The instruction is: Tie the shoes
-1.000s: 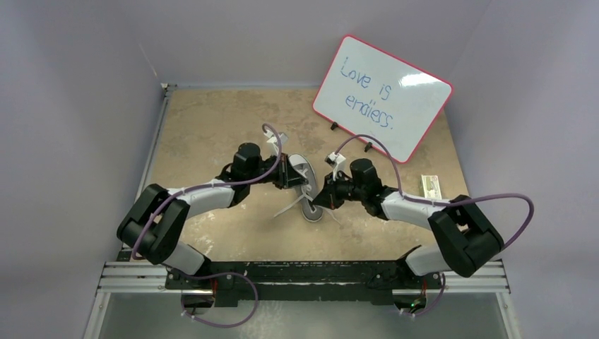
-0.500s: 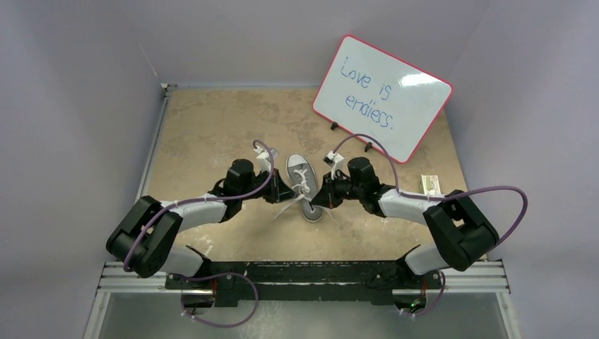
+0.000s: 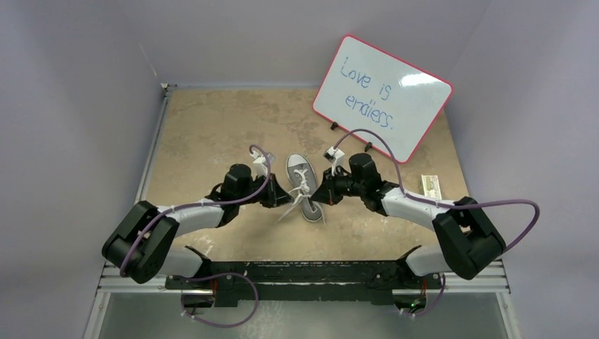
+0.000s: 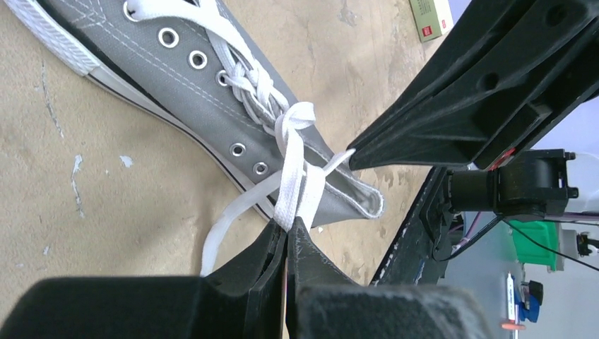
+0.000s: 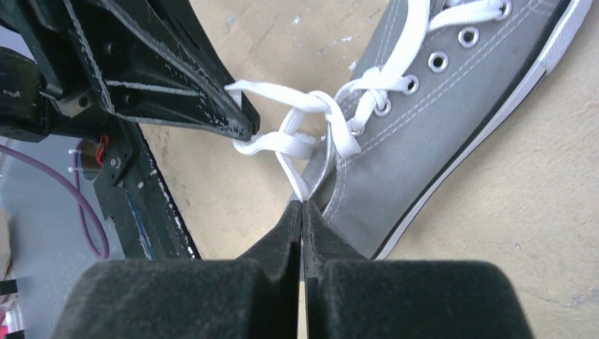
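Observation:
A small grey canvas sneaker [image 3: 302, 185] with white sole lies mid-table, toe pointing away. It also shows in the left wrist view [image 4: 212, 92] and the right wrist view [image 5: 438, 120]. Its white laces [image 4: 293, 152] are crossed in a knot above the top eyelets [image 5: 318, 120]. My left gripper [image 4: 288, 224] is shut on a flat lace loop at the shoe's left; in the top view it is beside the shoe's middle. My right gripper [image 5: 302, 203] is shut on a lace strand at the shoe's right [image 3: 319, 195]. Both laces run taut from the knot.
A whiteboard [image 3: 382, 97] with a pink rim, reading "Love is endless.", stands at the back right. A small box [image 3: 431, 186] lies at the right table edge. A loose lace end [image 4: 226, 226] trails on the tan table left of the shoe.
My left gripper has drawn back left and nearer with its lace, off the shoe's tongue. My right gripper has shifted slightly. The laces now pull apart on either side of the knot.

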Motion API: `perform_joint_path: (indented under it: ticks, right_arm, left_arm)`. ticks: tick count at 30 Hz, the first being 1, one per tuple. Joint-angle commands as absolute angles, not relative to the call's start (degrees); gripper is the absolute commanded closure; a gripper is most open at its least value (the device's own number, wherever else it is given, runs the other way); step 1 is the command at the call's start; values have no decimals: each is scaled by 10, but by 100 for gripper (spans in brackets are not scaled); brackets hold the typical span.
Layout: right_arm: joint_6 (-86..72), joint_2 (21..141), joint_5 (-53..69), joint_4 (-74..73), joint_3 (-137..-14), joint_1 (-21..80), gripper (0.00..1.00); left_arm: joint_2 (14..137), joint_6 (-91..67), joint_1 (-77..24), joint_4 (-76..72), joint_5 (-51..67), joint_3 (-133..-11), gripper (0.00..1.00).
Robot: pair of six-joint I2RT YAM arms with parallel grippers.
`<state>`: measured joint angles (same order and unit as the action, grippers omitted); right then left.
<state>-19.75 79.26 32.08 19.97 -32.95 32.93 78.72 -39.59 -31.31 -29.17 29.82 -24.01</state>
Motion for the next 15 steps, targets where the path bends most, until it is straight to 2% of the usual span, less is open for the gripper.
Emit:
perform_joint_path:
  ticks: [1, 5, 11, 15]
  right_arm:
    - [-188, 808, 334, 210, -364, 328, 100]
    - [-201, 819, 340, 219, -364, 328, 100]
    - [-186, 844, 350, 210, -379, 328, 100]
    - [-187, 845, 354, 206, -381, 328, 100]
  left_arm:
    - [768, -359, -315, -221, 295, -264, 100]
    - [785, -325, -314, -135, 302, -295, 97]
    - [769, -293, -314, -55, 263, -330, 76]
    - [754, -248, -312, 32, 235, -384, 67]
